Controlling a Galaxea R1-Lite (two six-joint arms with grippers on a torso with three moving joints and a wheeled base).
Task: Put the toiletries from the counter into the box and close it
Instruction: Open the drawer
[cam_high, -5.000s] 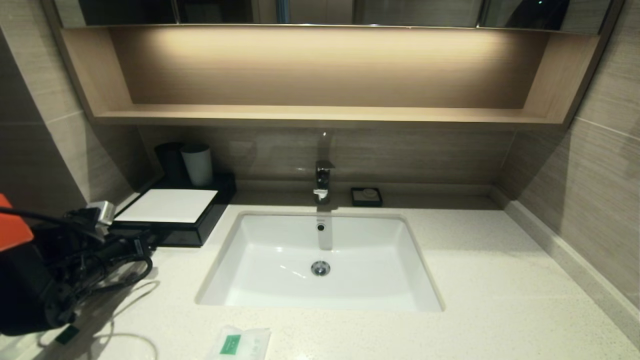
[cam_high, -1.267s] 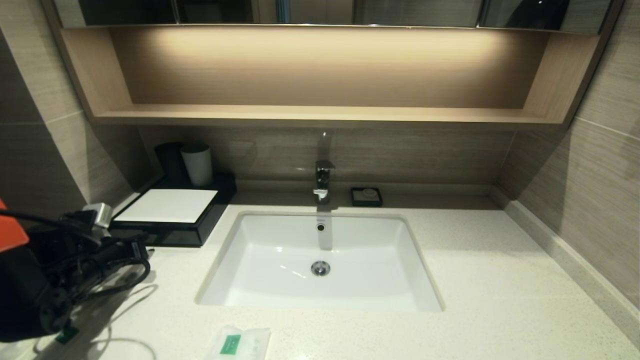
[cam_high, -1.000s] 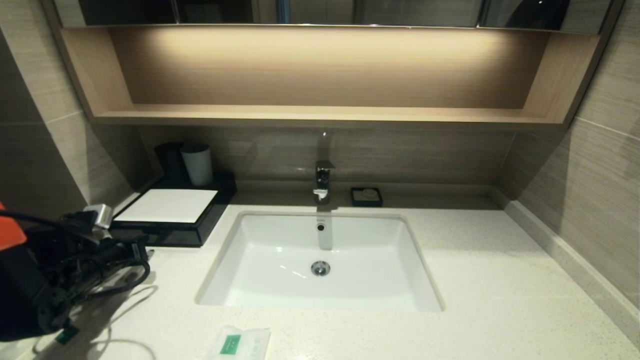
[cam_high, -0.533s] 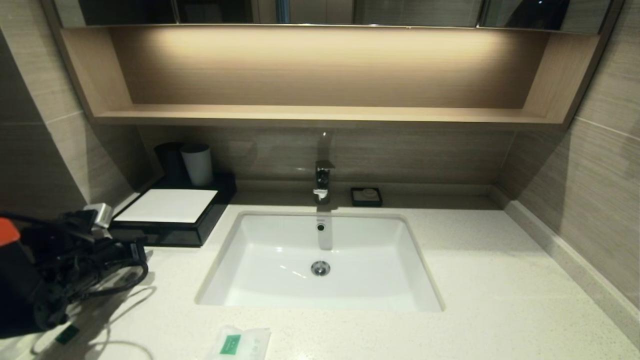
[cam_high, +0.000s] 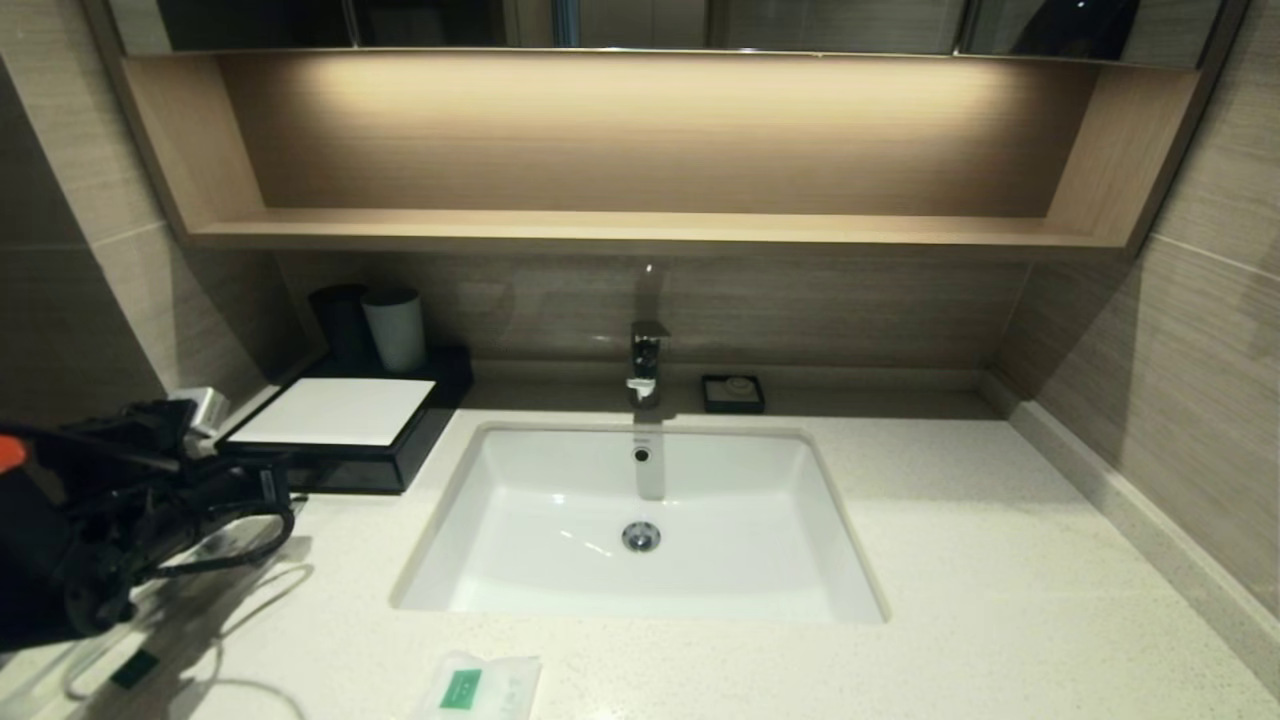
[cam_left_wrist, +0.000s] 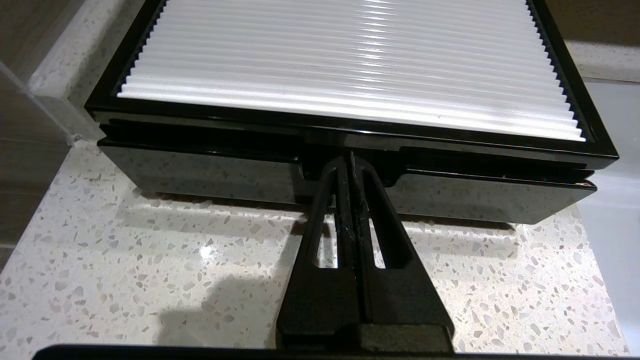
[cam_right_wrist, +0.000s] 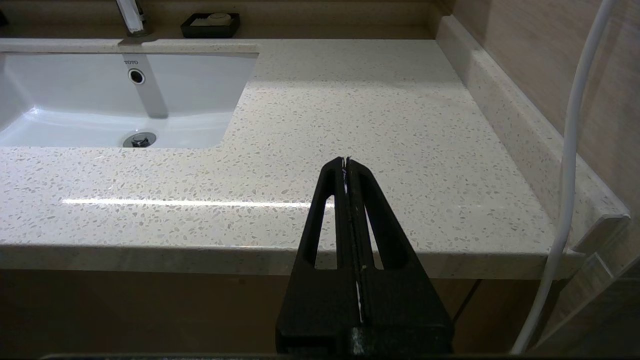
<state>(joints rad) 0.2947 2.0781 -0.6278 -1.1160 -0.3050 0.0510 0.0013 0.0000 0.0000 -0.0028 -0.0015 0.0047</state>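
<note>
At box front: your left end effector (cam_left_wrist: 351, 159) pressed together, tips at the box (cam_left_wrist: 350, 135) drawer's centre notch.
Right end effector (cam_right_wrist: 346, 162): clamped empty, off the surface (cam_right_wrist: 350, 115) edge.
Sachet (cam_high: 478, 686): near edge.

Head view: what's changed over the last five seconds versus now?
The left gripper, fingers shut and empty, has shifted slightly: its arm sits slightly higher and further left in the head view, tips at the notch in the low black box with the white ribbed top. Nothing was taken or released. The box drawer looks the same, nearly shut. The flat white sachet with a green label, grey cup and right gripper are unchanged.
</note>
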